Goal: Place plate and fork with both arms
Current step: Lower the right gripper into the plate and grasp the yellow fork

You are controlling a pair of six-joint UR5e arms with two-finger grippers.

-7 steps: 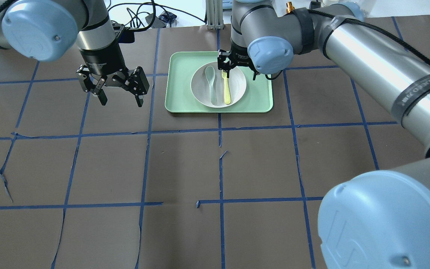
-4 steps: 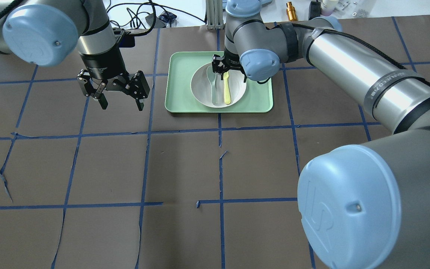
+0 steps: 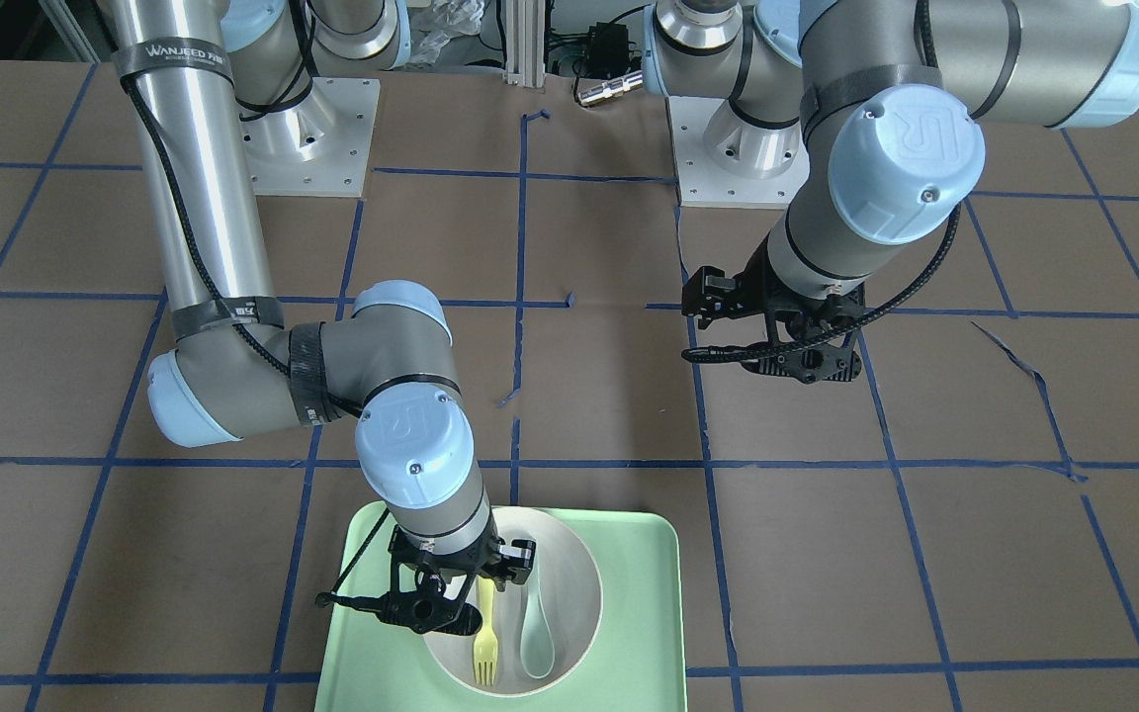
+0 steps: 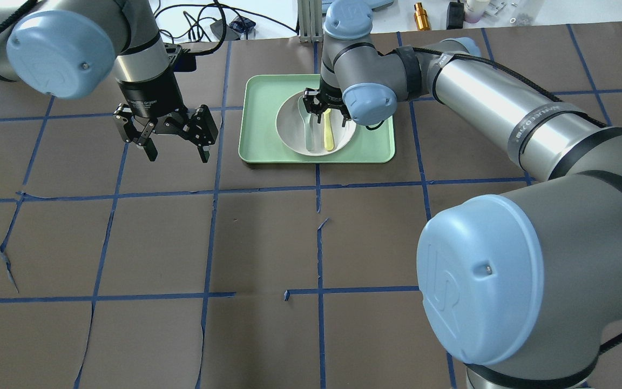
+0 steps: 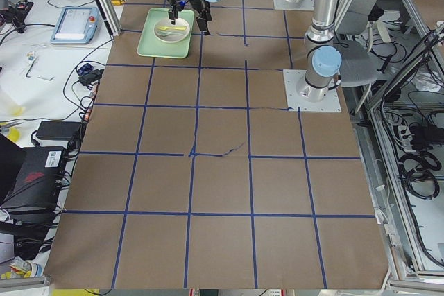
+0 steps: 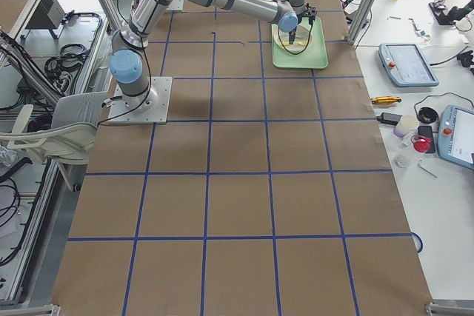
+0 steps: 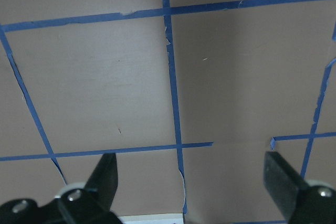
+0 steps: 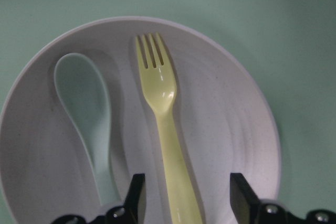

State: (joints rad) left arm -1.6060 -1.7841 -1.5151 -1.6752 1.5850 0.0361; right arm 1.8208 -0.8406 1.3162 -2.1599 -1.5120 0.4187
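Observation:
The off-white plate (image 4: pixel 290 127) sits in the mint-green tray (image 4: pixel 376 147). The pale-yellow fork (image 4: pixel 329 135) lies in the plate beside a teal spoon (image 4: pixel 309 135). My right gripper (image 4: pixel 324 111) is open, low over the plate's far side. In the right wrist view its fingers (image 8: pixel 137 195) stand on either side of the fork's handle (image 8: pixel 167 114), and I cannot tell whether they touch it; the plate (image 8: pixel 231 129) fills that view. My left gripper (image 4: pixel 177 154) is open and empty, hovering over the bare mat left of the tray. The left wrist view shows its open gripper (image 7: pixel 194 179) above taped mat.
The table is covered in brown mat with blue tape lines. Cables, a metal post and small items lie past the far edge (image 4: pixel 311 21). My right arm's elbow (image 4: pixel 478 275) bulks over the near right. In the front view the tray (image 3: pixel 639 613) is at the bottom edge.
My right gripper has moved left and nearer over the plate, now around the fork's handle. My right arm's elbow has swung in. The left gripper has barely shifted.

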